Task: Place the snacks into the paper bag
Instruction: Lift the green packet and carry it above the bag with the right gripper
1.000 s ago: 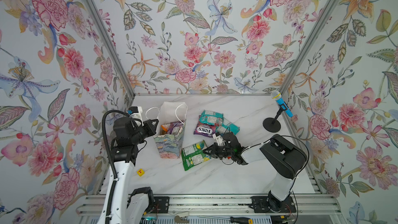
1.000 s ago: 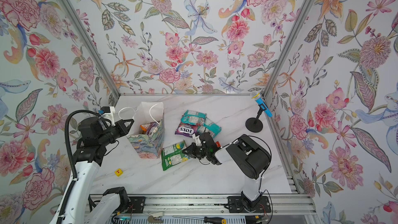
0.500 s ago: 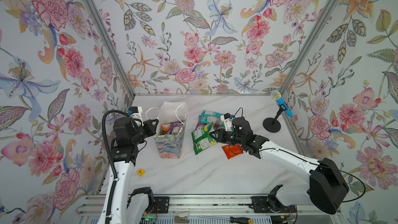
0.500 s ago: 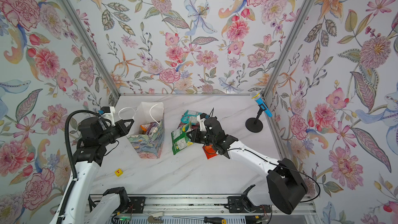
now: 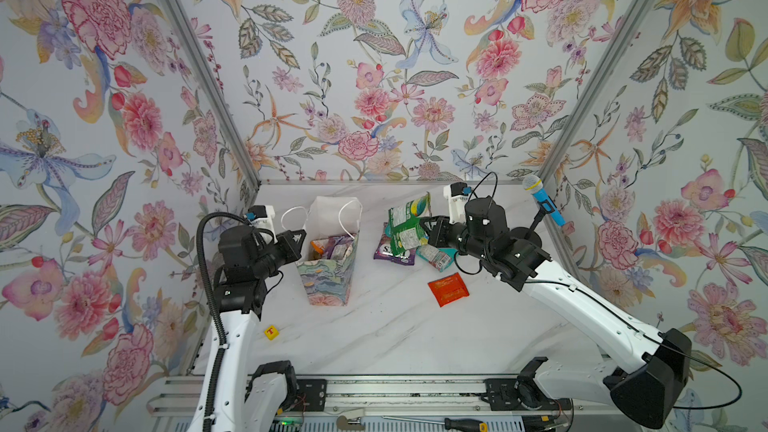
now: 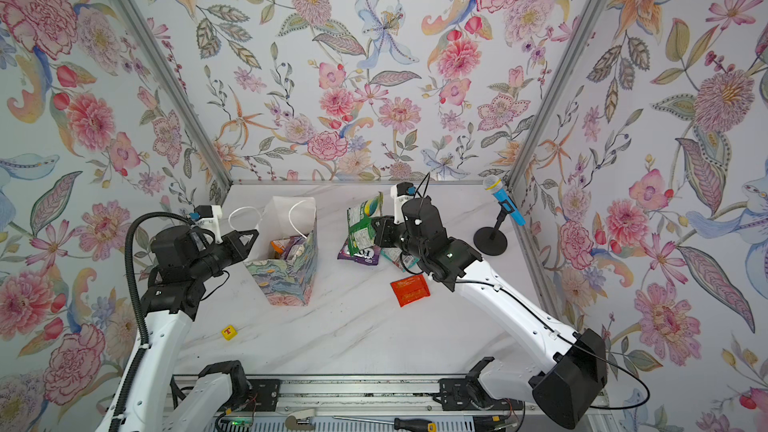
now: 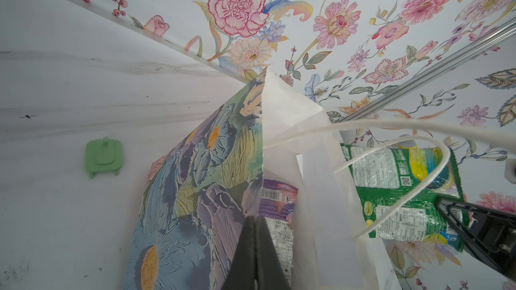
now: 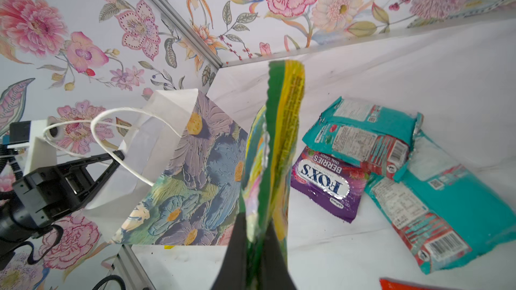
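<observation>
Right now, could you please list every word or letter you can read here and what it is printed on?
"FOX'S": purple packet, upside down in the right wrist view.
"BERRIES": same packet.
"OVAL CANDY": same packet.
"T": red, on the yellow cube.
Fine print on the green packet and teal packets: too small to read.

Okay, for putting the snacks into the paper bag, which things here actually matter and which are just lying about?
Belongs to the job: paper bag; snacks already inside it; green packet held aloft; purple FOX'S packet; two teal packets; red-orange sachet.
Just lying about: yellow cube; toy microphone on its stand; small green plastic piece; screwdriver.
</observation>
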Robot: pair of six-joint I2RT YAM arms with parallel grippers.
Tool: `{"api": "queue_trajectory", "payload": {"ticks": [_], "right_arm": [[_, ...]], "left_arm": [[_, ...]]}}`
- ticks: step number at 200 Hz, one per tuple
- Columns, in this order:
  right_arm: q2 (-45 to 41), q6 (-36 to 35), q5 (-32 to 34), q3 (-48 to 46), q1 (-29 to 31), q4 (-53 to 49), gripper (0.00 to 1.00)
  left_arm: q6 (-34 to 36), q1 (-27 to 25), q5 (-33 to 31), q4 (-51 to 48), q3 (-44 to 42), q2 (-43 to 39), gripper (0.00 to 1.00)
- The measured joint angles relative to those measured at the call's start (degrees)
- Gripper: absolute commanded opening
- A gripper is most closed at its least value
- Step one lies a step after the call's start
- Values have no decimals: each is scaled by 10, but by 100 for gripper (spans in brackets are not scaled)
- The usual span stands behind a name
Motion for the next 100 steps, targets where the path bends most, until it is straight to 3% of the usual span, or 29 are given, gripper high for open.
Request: {"api": "queue_trajectory", "payload": {"ticks": [100], "right_arm": [[102,-66,47,202,45,11,0]], "left_arm": [[0,0,0,0,0,0,3]]}}
